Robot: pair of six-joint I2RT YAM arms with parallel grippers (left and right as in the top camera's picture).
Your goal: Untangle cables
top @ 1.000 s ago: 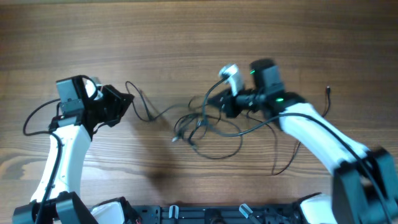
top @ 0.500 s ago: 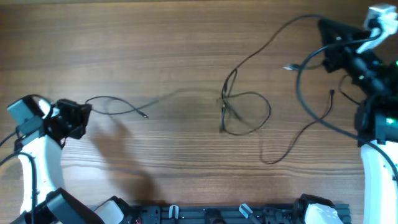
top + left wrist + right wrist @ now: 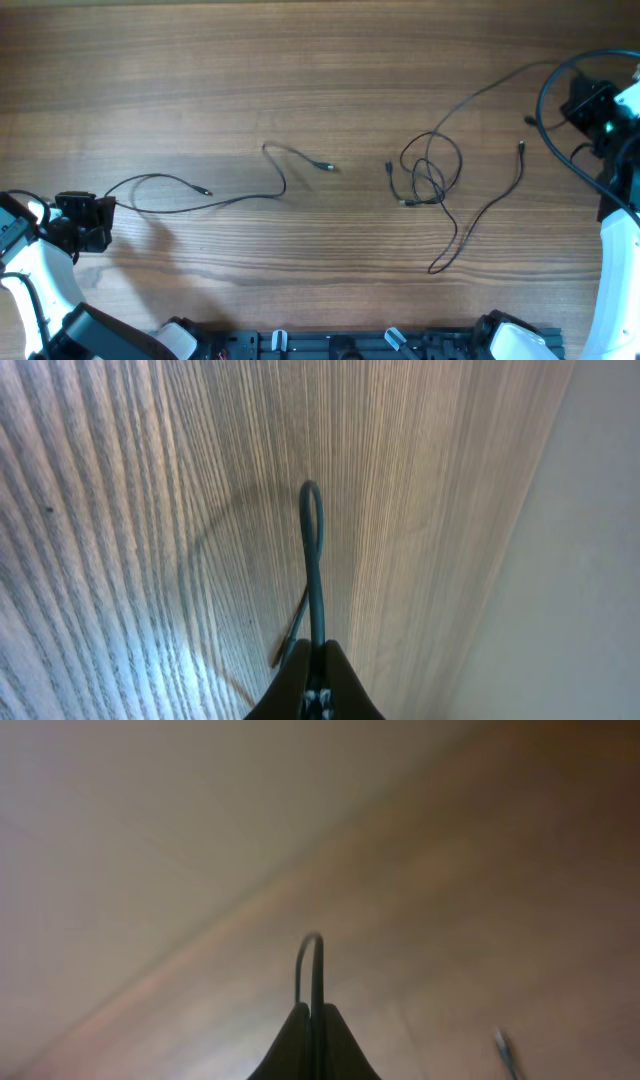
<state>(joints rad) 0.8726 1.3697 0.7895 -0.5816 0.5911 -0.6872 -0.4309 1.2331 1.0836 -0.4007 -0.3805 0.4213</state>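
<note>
Black, thin and flexible, the plug-ended cables (image 3: 448, 118) lie in two groups on your wood-grain bench (image 3: 300, 60).

Your left claw (image 3: 103, 212) sits at the far left edge of the bench and is closed tight on a fold of the single cable (image 3: 240, 199). In the left wrist view the fingertips (image 3: 318, 660) are pressed together, and a narrow loop of that cable stands out beyond them, casting a shadow on the wood. In the overhead view two strands leave the claw toward the right. The shorter one arcs over and ends in a small plug (image 3: 206, 192). The longer one runs along the bench, hooks back upward and ends in another plug (image 3: 326, 167). Bare wood separates this cable from everything else.

Your right claw (image 3: 578, 98) is at the top right edge, also clamped shut. The right wrist view is blurred, but it shows the fingers together with a small loop of cable (image 3: 312, 960) poking out between them. From that side a strand slants down and left into the tangle (image 3: 430, 175), a cluster of loose overlapping loops right of centre with plug ends on its left side. From its bottom a strand drops toward the robot's base, bends, and climbs to a plug (image 3: 521, 148).

You cannot tell how many cables make up the tangle.
</note>
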